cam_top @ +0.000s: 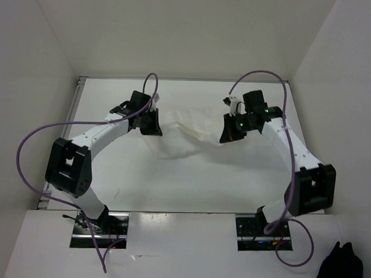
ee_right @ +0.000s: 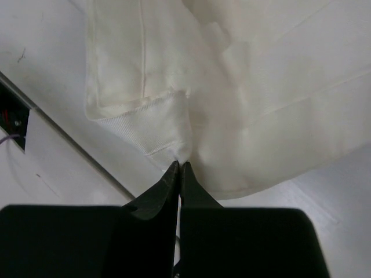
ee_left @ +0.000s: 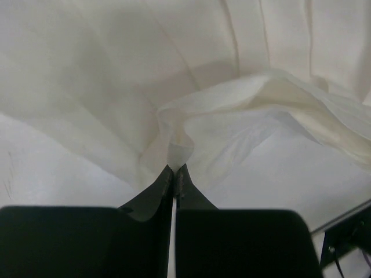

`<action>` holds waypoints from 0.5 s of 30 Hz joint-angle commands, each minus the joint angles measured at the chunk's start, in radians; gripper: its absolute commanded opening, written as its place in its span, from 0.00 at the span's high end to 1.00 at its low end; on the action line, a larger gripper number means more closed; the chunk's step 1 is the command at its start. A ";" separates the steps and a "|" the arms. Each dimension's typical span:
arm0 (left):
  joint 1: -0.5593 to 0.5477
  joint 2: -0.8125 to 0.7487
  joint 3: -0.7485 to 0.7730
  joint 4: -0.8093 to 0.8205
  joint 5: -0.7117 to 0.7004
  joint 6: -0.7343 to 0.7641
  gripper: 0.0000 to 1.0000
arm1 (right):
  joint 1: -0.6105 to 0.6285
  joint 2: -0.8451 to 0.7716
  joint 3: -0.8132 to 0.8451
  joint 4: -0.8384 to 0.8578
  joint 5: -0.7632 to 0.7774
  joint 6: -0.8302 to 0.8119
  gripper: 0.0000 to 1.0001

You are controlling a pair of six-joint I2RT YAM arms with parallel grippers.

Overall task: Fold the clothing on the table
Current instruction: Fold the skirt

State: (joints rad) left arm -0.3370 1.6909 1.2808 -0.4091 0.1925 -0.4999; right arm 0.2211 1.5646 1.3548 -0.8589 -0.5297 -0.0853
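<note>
Clothing [cam_top: 187,138] sags bunched btwn both claws near table's [cam_top: 171,187] middle. L gripper [ee_left: 174,172] and R gripper [ee_right: 179,167] each clench fabric, seemingly just thin edges; an uneven pull could slip one corner free.

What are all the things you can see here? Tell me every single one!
clothing: one, white, rumpled, between the two grippers on the far half of the table
table: one, white, under everything
walls: three in sight, white, around the table
dark bundle: one, black, near right corner, off the table; cannot tell what it is
cables: one per arm, purple, looping along the arms
arms: two, white and black, bases at the near edge
left gripper: one, black, shut on the clothing
right gripper: one, black, shut on the clothing at a hem
</note>
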 commanded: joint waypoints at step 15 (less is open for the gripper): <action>-0.106 -0.559 -0.218 -0.249 0.085 -0.035 1.00 | -0.155 -0.466 -0.352 0.253 0.114 0.124 1.00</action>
State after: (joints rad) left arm -0.4477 1.1095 1.0882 -0.6285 0.2649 -0.5282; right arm 0.0948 1.0832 1.0225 -0.6918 -0.4774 0.0063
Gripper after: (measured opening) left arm 0.011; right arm 0.007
